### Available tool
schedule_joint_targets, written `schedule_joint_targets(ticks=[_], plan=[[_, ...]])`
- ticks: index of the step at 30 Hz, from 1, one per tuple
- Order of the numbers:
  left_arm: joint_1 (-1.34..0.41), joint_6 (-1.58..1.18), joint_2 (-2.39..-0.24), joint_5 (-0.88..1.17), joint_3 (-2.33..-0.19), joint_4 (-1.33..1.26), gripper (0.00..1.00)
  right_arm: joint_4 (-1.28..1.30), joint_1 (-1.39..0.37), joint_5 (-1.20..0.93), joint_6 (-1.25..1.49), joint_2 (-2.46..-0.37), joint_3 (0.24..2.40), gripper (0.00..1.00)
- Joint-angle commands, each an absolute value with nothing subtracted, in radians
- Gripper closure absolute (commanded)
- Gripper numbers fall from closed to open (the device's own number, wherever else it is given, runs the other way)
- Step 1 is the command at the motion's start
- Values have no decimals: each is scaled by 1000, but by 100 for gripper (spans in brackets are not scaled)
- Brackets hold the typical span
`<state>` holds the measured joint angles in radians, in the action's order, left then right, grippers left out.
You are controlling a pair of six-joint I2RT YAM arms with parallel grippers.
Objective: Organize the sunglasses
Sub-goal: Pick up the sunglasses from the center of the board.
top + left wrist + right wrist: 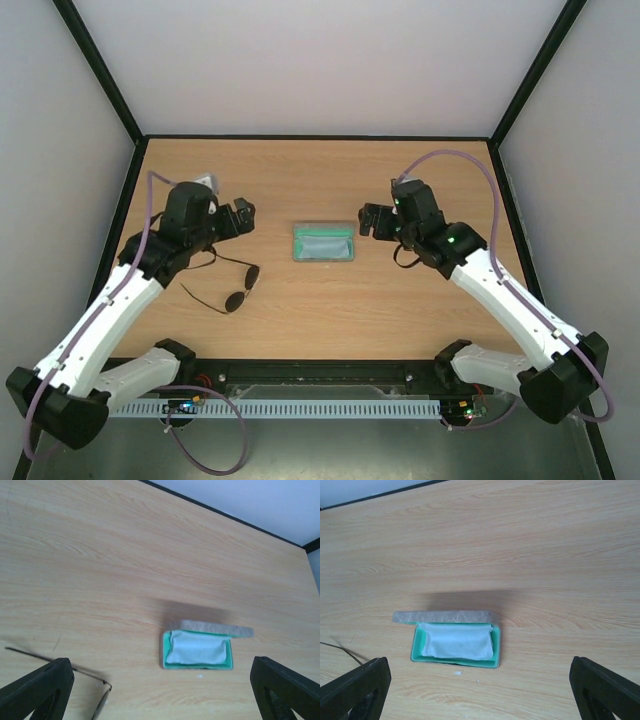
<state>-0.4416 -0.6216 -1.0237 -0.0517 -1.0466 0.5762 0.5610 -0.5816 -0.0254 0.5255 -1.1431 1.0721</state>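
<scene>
One small pair of thin dark wire-framed sunglasses (240, 297) with rounded dark lenses to deal with, lying flat on the pale wood-grain counter (320, 170) with slim temples spread, near the open grey rectangular case (445, 616) on its near-left side and apart from it. Likely very light, springy rather than stiff, easy to bend or scratch, and apt to skid on the smooth wood if nudged. Best taken, by the look of it, across the bridge or at a hinge corner where the frame is strongest, never on the lens faces, and with only a gentle pinch. Temples probably too thin to pick cleanly off the counter. Inside the case, teal lining and a light blue cloth (457, 646) lying in the tray, lid raised. Left hand (244, 217) spread wide, holding nothing and touching nothing, hovering just beyond the sunglasses and pointing toward the case; in its wrist view, only one temple and a bit of rim showing by the lower-left finger. Right hand (364, 222) likewise spread wide and empty, hovering just right of the case, clear of it.
</scene>
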Motion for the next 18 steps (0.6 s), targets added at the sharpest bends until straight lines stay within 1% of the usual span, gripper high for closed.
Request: schedule_joint_targets(ticks=[1,10,18], plan=[[-431,-653,-958,2,-1019,694,0,681,-574,-16,531,-1110,1119,1],[-423,-675,-879,-6,-1013,762,0,686,-574,-81,557,-1073,1068,1],[-416,-735,-850,7,-930,764,0,661,-574,-173,569,-1000,967,1]])
